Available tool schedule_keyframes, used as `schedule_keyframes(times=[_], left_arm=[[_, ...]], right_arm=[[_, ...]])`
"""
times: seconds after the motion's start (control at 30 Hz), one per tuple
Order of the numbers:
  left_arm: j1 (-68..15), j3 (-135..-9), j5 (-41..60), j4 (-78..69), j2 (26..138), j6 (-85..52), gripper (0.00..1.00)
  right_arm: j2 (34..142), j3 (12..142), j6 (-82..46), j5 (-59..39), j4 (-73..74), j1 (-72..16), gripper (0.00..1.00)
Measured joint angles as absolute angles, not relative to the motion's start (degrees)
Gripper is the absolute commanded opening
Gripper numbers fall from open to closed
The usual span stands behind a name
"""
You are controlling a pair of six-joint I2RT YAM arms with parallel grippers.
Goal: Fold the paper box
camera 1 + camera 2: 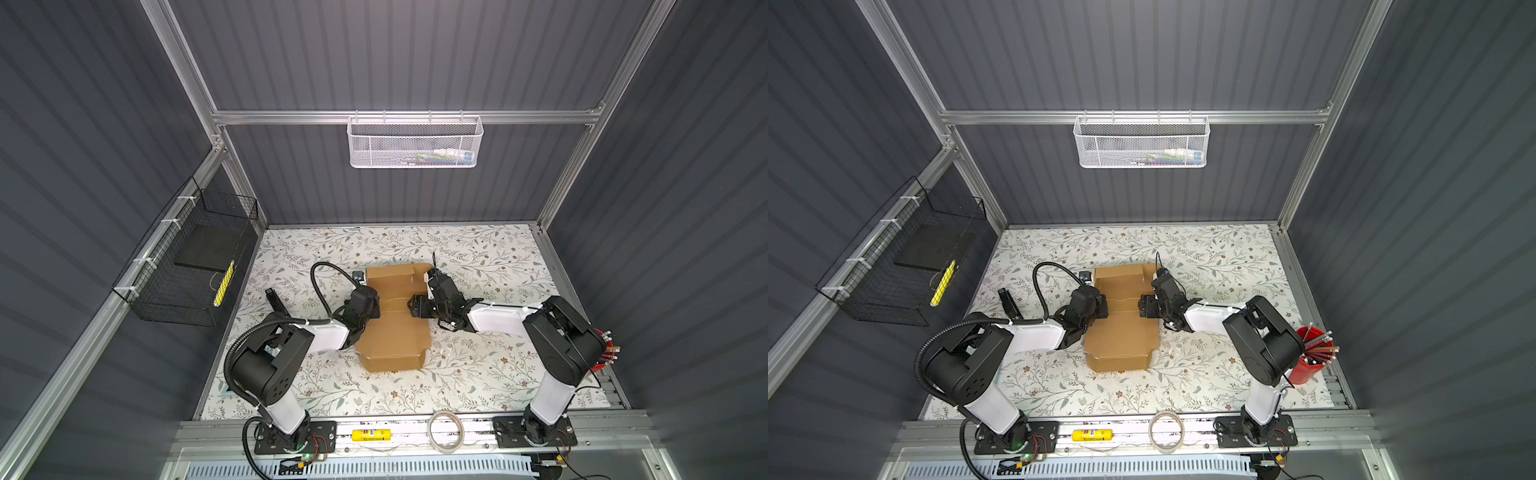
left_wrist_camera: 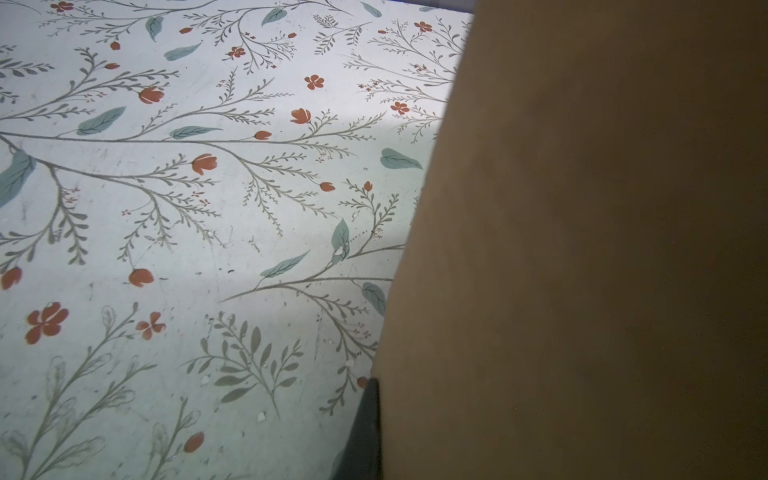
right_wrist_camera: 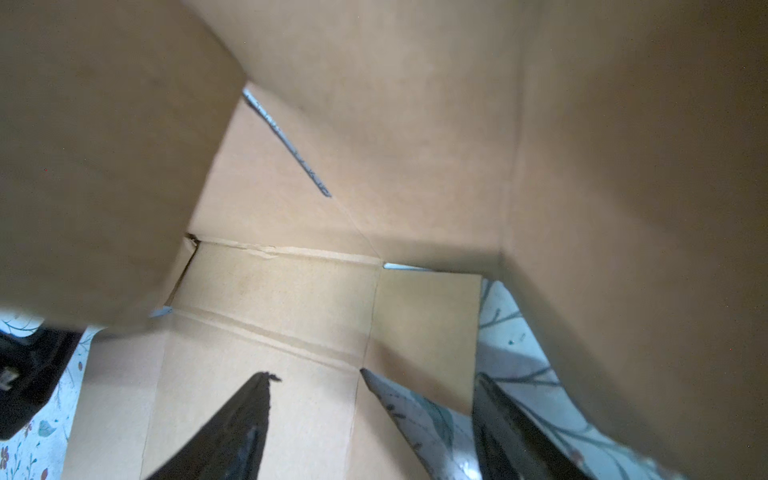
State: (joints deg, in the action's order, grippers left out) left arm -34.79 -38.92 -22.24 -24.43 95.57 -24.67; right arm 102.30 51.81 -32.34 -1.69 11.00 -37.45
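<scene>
The paper box (image 1: 392,332) (image 1: 1121,332) is a brown cardboard sheet lying lengthwise mid-table, its far flaps raised and its near end folded up. My left gripper (image 1: 371,307) (image 1: 1100,308) sits at the sheet's left edge. In the left wrist view one dark finger (image 2: 365,428) presses against a standing cardboard panel (image 2: 582,249) that hides the other finger, so it is shut on that flap. My right gripper (image 1: 414,306) (image 1: 1143,306) (image 3: 374,403) is open at the right edge. Its fingers (image 3: 249,419) straddle a notch in the flat panel (image 3: 282,291).
The floral table (image 1: 478,257) carries a small black object (image 1: 276,302) at the left. A black wire basket (image 1: 187,266) hangs on the left wall and a white mesh basket (image 1: 415,143) on the back rail. A red pencil cup (image 1: 1308,361), tape roll (image 1: 446,430) and yellow tube (image 1: 372,435) are near the front.
</scene>
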Motion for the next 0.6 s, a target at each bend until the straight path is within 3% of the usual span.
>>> schedule_keyframes(times=[0.6], left_arm=[[-34.79, -38.96, -21.65, -24.47, 95.61, -24.69, 0.0]], right_arm=[[101.91, 53.23, -29.54, -4.78, 13.61, -39.05, 0.76]])
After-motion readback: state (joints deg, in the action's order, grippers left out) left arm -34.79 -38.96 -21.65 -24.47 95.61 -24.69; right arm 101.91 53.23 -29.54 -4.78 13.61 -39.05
